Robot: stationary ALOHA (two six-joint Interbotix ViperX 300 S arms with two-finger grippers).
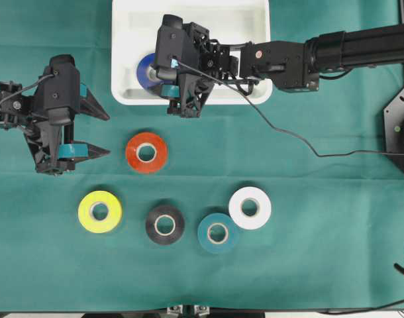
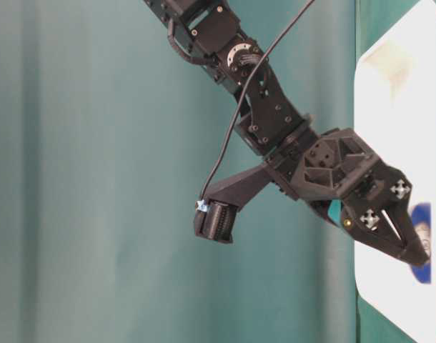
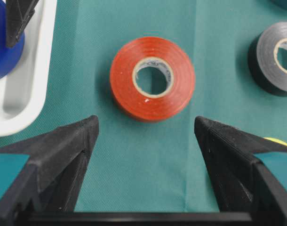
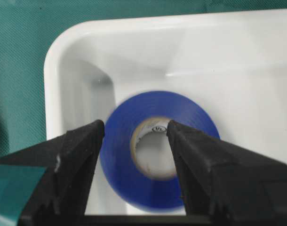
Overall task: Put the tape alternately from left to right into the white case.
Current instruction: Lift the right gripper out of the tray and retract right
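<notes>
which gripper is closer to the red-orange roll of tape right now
Left. The left gripper sits just left of the red-orange roll, jaws open toward it. The right gripper is farther up, over the white case.

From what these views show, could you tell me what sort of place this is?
Probably a robotics lab bench set up for manipulation trials: a green cloth covers the table, two arms work over it, and tape rolls sit beside a white case.

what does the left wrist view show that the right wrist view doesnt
Only the left wrist view shows the red-orange roll lying flat on the green cloth ahead of the left gripper, open jaws apart from it, plus part of the black roll. Both show part of the right gripper. Both show the blue roll inside the white case.
</notes>
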